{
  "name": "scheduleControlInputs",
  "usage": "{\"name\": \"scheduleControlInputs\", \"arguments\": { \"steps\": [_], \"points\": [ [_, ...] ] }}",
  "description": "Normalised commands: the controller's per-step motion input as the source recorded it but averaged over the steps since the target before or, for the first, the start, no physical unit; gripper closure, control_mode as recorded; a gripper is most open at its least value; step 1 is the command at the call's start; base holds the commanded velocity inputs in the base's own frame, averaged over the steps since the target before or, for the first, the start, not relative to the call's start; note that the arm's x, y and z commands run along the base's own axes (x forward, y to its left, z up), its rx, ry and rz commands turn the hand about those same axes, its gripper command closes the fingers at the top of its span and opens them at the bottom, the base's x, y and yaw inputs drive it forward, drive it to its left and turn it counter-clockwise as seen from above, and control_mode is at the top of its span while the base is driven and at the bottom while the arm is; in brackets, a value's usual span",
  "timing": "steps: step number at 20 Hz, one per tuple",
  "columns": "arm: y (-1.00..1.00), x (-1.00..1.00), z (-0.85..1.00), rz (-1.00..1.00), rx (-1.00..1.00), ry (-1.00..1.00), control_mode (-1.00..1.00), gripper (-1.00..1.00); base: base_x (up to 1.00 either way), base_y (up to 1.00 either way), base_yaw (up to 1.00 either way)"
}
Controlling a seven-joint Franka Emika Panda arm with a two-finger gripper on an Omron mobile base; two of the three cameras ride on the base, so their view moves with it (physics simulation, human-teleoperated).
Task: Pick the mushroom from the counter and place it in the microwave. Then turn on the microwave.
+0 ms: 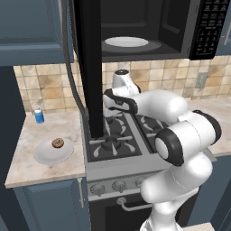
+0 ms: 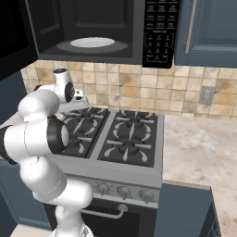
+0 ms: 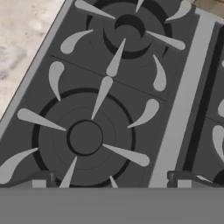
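So from the left base view, the mushroom point(image 1: 57, 143) was sitting on a white plate point(image 1: 45, 154) on the counter point(image 1: 27, 169) left of the stove point(image 1: 118, 135), near that slab's front edge, with a little blue bottle point(image 1: 39, 115) back by the tiled wall. My gripper point(image 1: 107, 104) hung over the stove's left burners, so the mushroom lay off to my left and lower down, well apart from the hand. It's a round lump, no real long axis to line up with. The catch: the microwave point(image 1: 149, 31) door point(image 1: 88, 67) was swung open and hanging down right between my hand and that counter, so I figured I'd have to go under or around its lower edge. Inside the microwave the turntable plate point(image 1: 126, 42) looked bare. From the right base view, my gripper point(image 2: 82, 99) sat over the back left corner of the stove point(image 2: 129, 139), the open microwave point(image 2: 97, 32) above it with its keypad point(image 2: 159, 32) on the right, and plenty of free room over the burners. In the hand view I was looking straight down at the left burners point(image 3: 85, 138), a strip of counter point(image 3: 22, 39) showing past the stove's edge, and my gripper point(image 3: 111, 183) was spread wide with nothing between the tips.
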Motion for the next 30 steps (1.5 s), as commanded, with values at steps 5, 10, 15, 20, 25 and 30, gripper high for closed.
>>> {"name": "scheduleControlInputs", "arguments": {
  "steps": [5, 10, 15, 20, 25, 30],
  "points": [
    [0.14, 0.00, -0.04, 0.05, 0.00, 0.00, -1.00, -1.00, 0.00, 0.00, 0.00],
    [0.12, 0.01, -0.11, 0.05, 0.00, 0.00, -1.00, -1.00, 0.00, 0.00, 0.00],
    [0.10, 0.01, -0.08, 0.04, 0.00, 0.00, -1.00, -1.00, 0.00, 0.00, 0.00],
    [0.10, 0.01, -0.02, 0.04, 0.00, 0.00, -1.00, -1.00, 0.00, 0.00, 0.00],
    [0.12, 0.02, -0.04, 0.04, 0.00, 0.00, -1.00, -1.00, 0.00, 0.00, 0.00],
    [0.15, 0.03, -0.08, 0.03, 0.00, 0.00, -1.00, -1.00, 0.00, 0.00, 0.00]
  ]
}}
